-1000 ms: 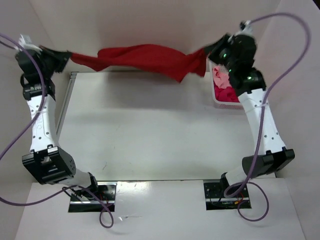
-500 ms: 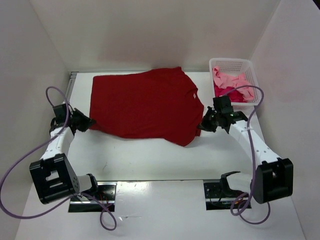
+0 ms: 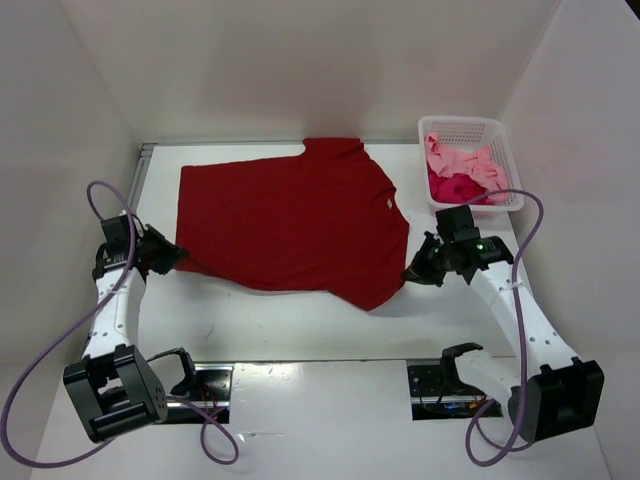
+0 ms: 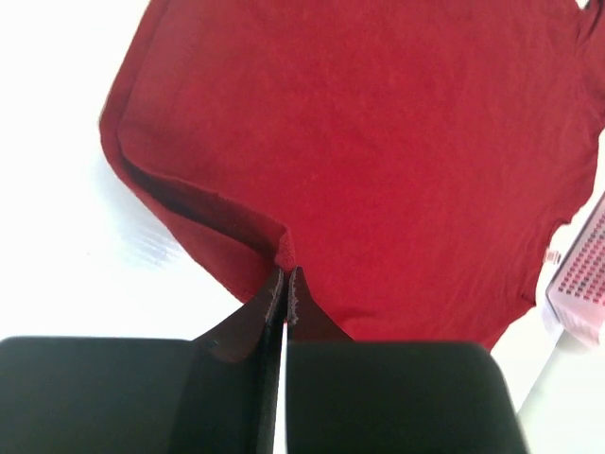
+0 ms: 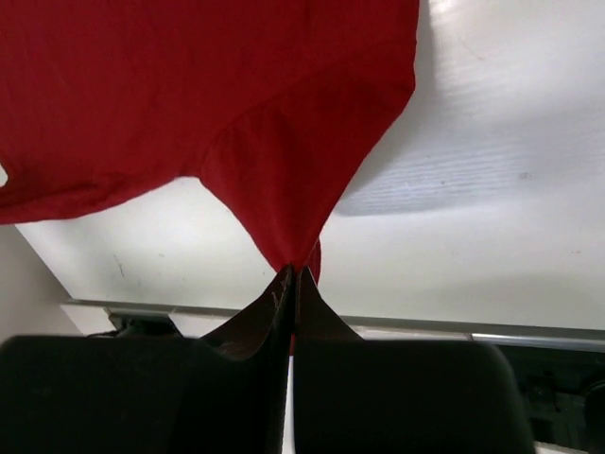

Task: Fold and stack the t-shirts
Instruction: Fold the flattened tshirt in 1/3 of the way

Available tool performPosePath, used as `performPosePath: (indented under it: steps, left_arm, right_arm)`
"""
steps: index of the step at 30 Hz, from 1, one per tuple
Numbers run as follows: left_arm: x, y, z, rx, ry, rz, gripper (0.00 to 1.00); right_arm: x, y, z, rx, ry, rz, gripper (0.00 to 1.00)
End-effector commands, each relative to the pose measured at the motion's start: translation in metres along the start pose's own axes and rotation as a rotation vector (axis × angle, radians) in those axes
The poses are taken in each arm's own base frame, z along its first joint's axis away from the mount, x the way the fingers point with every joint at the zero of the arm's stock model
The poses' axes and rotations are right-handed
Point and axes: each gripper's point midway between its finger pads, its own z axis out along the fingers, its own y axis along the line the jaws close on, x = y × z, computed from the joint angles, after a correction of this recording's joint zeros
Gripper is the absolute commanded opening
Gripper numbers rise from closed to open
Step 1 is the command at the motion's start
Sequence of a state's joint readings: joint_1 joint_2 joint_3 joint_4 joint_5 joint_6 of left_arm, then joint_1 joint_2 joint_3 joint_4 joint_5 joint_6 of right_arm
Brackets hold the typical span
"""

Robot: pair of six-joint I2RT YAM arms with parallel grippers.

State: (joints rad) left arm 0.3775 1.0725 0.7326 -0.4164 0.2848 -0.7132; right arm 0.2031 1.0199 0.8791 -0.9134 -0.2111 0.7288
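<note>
Fabric is lying spread mid-worktop (image 3: 300,325): the dark red shirt (image 3: 290,220) is only partly down, its front edge held up off the table. The left hand (image 3: 176,258) is pinching its 8 o'clock corner, and the right hand (image 3: 409,273) is gripping its 4 o'clock corner. The pink shirt (image 3: 472,160) and magenta shirt (image 3: 455,187) are sitting in the basket (image 3: 507,165) at 2 o'clock.

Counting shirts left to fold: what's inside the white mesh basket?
A light pink shirt and a crimson-magenta shirt, crumpled together in the basket. Anything beneath them is covered.
</note>
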Motion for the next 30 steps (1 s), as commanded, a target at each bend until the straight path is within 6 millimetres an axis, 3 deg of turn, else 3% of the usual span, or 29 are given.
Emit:
performPosePath:
  steps: [1,3,4,6,7,12,16,17,19,23,28,30]
  left_arm:
    - [-0.029,-0.014,-0.005,0.000,-0.064,-0.007,0.00]
    - [-0.036,-0.016,-0.002,0.000,-0.083,-0.017,0.00]
    - [-0.039,-0.016,0.000,-0.011,-0.089,-0.029,0.00]
    - [-0.049,-0.017,0.004,-0.019,-0.118,-0.036,0.00]
    - [-0.050,-0.017,0.007,-0.019,-0.118,-0.046,0.00]
    - [-0.067,-0.019,0.023,-0.013,-0.154,-0.074,0.00]
    - [-0.079,-0.018,0.034,-0.028,-0.179,-0.082,0.00]
    - [-0.085,-0.015,0.048,-0.042,-0.178,-0.086,0.00]
    - [-0.086,-0.013,0.053,-0.044,-0.176,-0.086,0.00]
    - [-0.090,-0.009,0.066,-0.057,-0.177,-0.089,0.00]
    - [-0.092,0.000,0.085,-0.085,-0.163,-0.096,0.00]
    - [-0.093,0.004,0.095,-0.091,-0.156,-0.098,0.05]
  right_arm:
    - [-0.041,0.032,-0.001,-0.044,-0.092,-0.017,0.00]
    - [-0.065,0.054,0.002,-0.079,-0.129,-0.038,0.00]
    - [-0.076,0.060,0.015,-0.076,-0.126,-0.037,0.00]
    - [-0.103,0.079,0.016,-0.096,-0.188,-0.055,0.00]
    - [-0.111,0.080,0.028,-0.073,-0.182,-0.067,0.00]
    - [-0.162,0.101,0.042,-0.052,-0.270,-0.113,0.00]
    - [-0.181,0.108,0.062,-0.031,-0.278,-0.130,0.00]
    - [-0.207,0.126,0.067,-0.048,-0.324,-0.152,0.00]
    - [-0.217,0.130,0.065,-0.055,-0.342,-0.147,0.00]
    - [-0.227,0.129,0.094,-0.028,-0.312,-0.153,0.00]
    - [-0.239,0.131,0.115,-0.017,-0.320,-0.160,0.00]
    - [-0.246,0.132,0.126,-0.010,-0.326,-0.159,0.01]
